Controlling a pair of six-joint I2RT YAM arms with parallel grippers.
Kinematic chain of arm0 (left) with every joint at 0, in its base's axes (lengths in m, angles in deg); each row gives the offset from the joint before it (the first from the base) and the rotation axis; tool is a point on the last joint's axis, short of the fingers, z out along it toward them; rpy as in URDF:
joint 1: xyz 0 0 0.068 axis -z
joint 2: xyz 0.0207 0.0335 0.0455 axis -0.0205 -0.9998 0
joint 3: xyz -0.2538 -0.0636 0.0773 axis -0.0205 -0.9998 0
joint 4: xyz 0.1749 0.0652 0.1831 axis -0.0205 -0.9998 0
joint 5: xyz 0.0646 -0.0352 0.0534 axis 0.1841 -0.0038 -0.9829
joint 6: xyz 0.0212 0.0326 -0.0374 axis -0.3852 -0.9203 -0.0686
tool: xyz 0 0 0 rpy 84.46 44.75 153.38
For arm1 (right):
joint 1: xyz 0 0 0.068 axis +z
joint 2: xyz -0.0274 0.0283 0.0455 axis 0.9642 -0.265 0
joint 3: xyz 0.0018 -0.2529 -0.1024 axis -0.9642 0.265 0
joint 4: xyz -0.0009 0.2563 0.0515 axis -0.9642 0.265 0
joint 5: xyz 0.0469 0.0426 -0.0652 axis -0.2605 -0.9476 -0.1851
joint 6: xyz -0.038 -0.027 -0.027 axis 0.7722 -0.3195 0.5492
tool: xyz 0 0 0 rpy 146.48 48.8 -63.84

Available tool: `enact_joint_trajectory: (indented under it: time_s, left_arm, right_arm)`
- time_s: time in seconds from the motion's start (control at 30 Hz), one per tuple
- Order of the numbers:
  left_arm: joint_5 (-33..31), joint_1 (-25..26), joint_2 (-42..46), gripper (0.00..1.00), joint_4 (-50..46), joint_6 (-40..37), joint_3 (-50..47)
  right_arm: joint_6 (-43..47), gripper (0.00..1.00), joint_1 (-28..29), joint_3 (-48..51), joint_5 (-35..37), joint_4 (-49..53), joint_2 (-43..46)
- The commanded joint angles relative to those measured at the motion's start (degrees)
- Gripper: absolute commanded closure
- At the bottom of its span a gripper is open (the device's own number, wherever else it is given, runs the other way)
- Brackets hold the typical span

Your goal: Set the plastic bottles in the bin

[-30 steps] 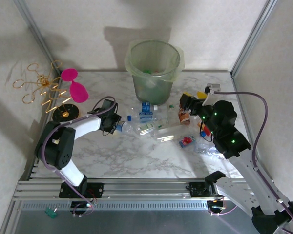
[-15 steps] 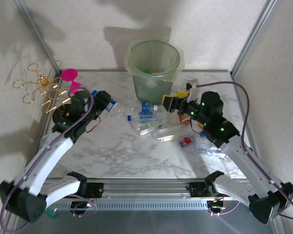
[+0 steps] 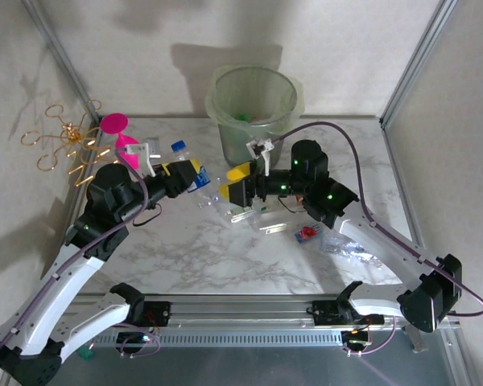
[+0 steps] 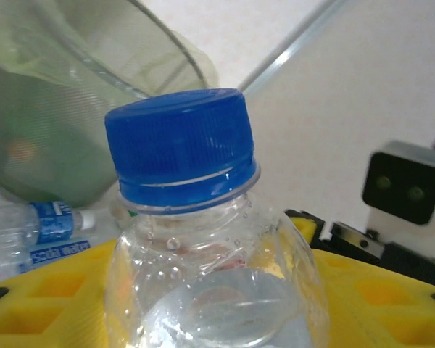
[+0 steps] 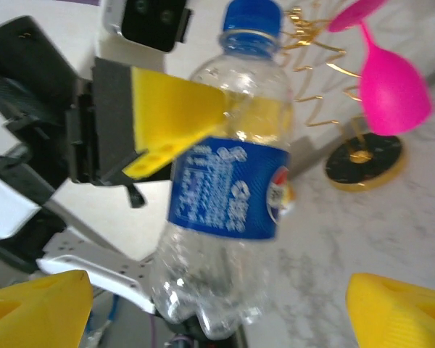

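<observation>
My left gripper (image 3: 187, 173) is shut on a clear plastic bottle (image 3: 195, 178) with a blue cap (image 3: 178, 146) and a blue label, held upright above the table left of centre. In the left wrist view the cap (image 4: 181, 148) and clear shoulder (image 4: 210, 283) sit between my yellow pads (image 4: 36, 304). My right gripper (image 3: 235, 186) is open and faces that bottle from the right. In the right wrist view the held bottle (image 5: 228, 188) stands between and beyond my wide yellow fingertips (image 5: 36, 308). The pale-green bin (image 3: 253, 104) stands at the back centre. More bottles (image 3: 245, 211) lie on the marble in front of it.
A pink ornament with gold wire (image 3: 117, 141) stands at the back left, close behind the left arm. A red-labelled bottle (image 3: 306, 233) and a clear one (image 3: 346, 245) lie under the right arm. Metal posts frame both sides.
The left gripper lifted the blue-capped bottle off the table and carried it up and slightly toward the back. The right arm swung left from the right-side bottles, and its jaws opened wider.
</observation>
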Motion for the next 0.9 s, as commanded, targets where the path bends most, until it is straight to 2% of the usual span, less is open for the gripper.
enact_joint_trajectory:
  time_s: [0.0, 0.27, 0.4, 0.53, 0.7, 0.77, 0.87]
  left_arm:
    - [5.54, 1.22, 2.01, 0.48, 4.92, -3.24, 1.23]
    - [8.55, 2.78, 3.03, 0.49, 7.41, -2.51, 0.94]
    - [8.59, 3.27, 3.25, 0.49, 7.69, -2.55, 0.39]
    - [9.15, 3.82, 3.40, 0.49, 8.11, -2.55, 0.12]
    - [9.04, 4.14, 3.50, 0.47, 7.72, -3.13, -0.20]
    - [9.18, 4.21, 3.51, 0.42, 7.78, -2.96, -0.39]
    - [7.27, 4.20, 4.02, 0.19, 6.57, -3.08, 0.07]
  right_arm:
    - [-5.82, 0.09, 0.82, -2.15, -4.78, -7.11, -2.34]
    - [-14.04, 0.11, 3.72, -0.07, -11.98, -19.51, -5.37]
    - [-14.87, 0.12, 5.48, -0.08, -12.40, -21.70, -5.80]
    - [-16.43, 0.20, 5.50, -0.24, -11.04, -22.22, -6.65]
    - [-16.57, 0.43, 5.49, -0.37, -9.05, -21.14, -7.42]
    - [-16.67, 0.45, 5.49, -0.18, -8.90, -21.23, -7.47]
    - [-15.94, 0.45, 5.39, 0.17, -7.93, -21.05, -7.14]
